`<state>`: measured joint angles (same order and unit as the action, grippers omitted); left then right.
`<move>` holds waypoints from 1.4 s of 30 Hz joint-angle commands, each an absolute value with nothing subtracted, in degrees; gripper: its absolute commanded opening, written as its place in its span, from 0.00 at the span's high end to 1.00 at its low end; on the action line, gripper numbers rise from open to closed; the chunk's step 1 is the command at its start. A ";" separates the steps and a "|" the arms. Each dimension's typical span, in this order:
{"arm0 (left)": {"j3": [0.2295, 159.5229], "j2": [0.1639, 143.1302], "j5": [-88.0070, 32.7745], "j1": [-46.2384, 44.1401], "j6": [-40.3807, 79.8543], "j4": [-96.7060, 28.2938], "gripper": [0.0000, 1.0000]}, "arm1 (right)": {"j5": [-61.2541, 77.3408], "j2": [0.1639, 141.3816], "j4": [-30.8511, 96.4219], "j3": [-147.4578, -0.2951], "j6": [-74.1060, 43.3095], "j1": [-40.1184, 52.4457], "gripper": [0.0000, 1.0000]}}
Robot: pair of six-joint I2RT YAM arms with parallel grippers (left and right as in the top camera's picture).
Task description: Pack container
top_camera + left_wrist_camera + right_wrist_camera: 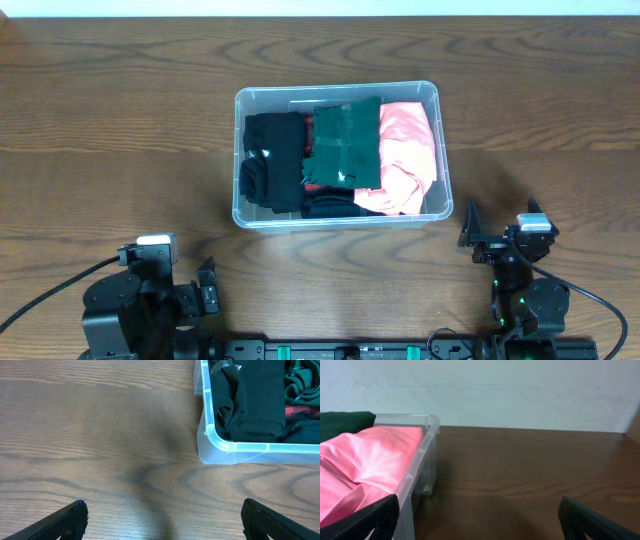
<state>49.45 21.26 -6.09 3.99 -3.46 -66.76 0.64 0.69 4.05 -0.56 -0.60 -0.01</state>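
The clear plastic container (436, 100) stands at the table's middle. It holds black clothes (272, 160) on the left, a dark green garment (345, 145) in the middle and a pink garment (408, 155) on the right. My left gripper (205, 285) is open and empty near the front left, apart from the container. My right gripper (478, 235) is open and empty at the front right, just beside the container's near right corner. The left wrist view shows the container's corner (212, 442) and black cloth (250, 400). The right wrist view shows the pink garment (365, 465) and the container's wall (420, 467).
The dark wooden table (120, 120) lies all round the container. A pale wall (520, 390) runs behind the table's far edge in the right wrist view. Black cables trail from both grippers out to the sides.
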 commanded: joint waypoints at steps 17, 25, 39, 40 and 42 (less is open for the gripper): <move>42.94 18.98 -6.70 4.16 -4.23 -63.66 0.02 | 0.91 0.38 4.14 -0.32 -0.36 0.45 0.01; 20.71 7.51 -11.81 2.70 -4.21 -36.25 0.02 | 0.91 0.38 4.14 -0.32 -0.36 0.45 0.01; 0.23 0.10 -14.59 2.07 -3.79 -1.98 0.02 | 0.91 0.38 4.12 -0.32 -0.34 0.45 0.01; 0.23 0.10 -13.69 2.07 -3.77 -1.83 0.02 | 0.91 0.38 4.12 -0.32 -0.34 0.45 0.01; 0.23 0.10 -11.88 2.07 -1.23 -2.81 0.02 | 0.91 0.38 4.14 -0.32 -0.34 0.45 0.01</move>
